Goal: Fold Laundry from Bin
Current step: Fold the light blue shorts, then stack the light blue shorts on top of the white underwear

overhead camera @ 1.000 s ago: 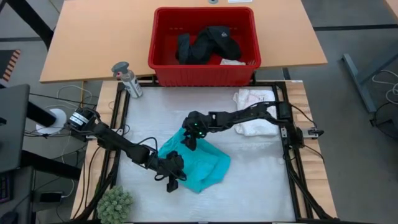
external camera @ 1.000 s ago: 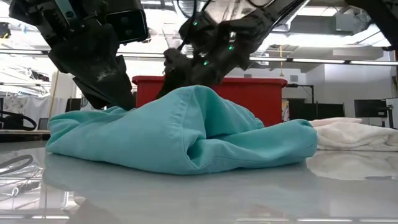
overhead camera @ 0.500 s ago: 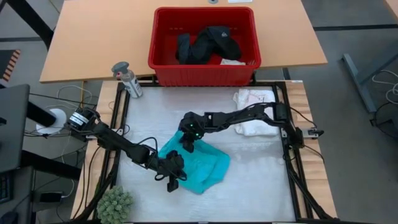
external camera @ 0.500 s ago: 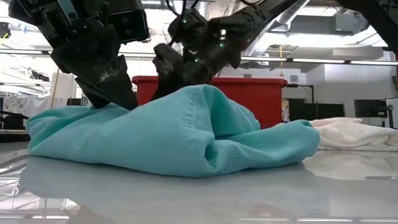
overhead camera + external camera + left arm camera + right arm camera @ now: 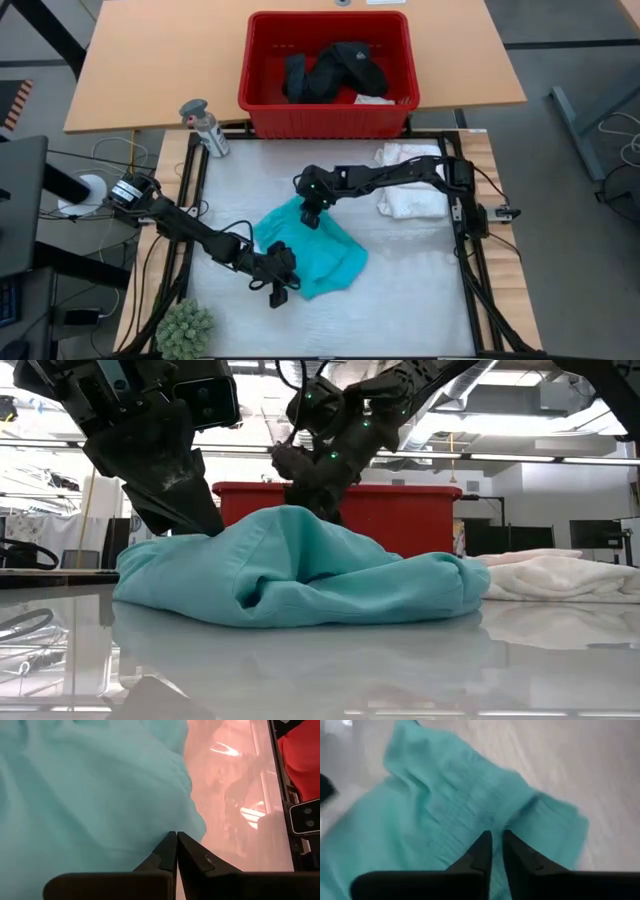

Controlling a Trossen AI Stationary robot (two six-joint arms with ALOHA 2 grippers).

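**Both arms on the turquoise shirt, mid-table**

I see the turquoise shirt bunched in a low heap just below the centre of the high view, on the pale table. In the low view it forms a rounded mound across the middle of the frame.

Left gripper sits at the lower-left edge of the heap in the high view. Its wrist view shows the fingers pressed together, tips meeting over the turquoise cloth; I cannot make out any fabric pinched between them.

Right gripper is at the upper edge of the heap, arm reaching in from the right of the high view. In its wrist view the fingers stand nearly together with a narrow gap, turquoise fabric directly at the tips. They appear clamped on a fold of the shirt; the low view shows the cloth peaking right under this gripper.

The bin stands at the top centre of the high view, on the wooden table beyond the work surface, with black clothing inside. A white garment lies at the right of the table, apart from the shirt. A spray bottle stands left of the bin; a small green plant sits at lower left.
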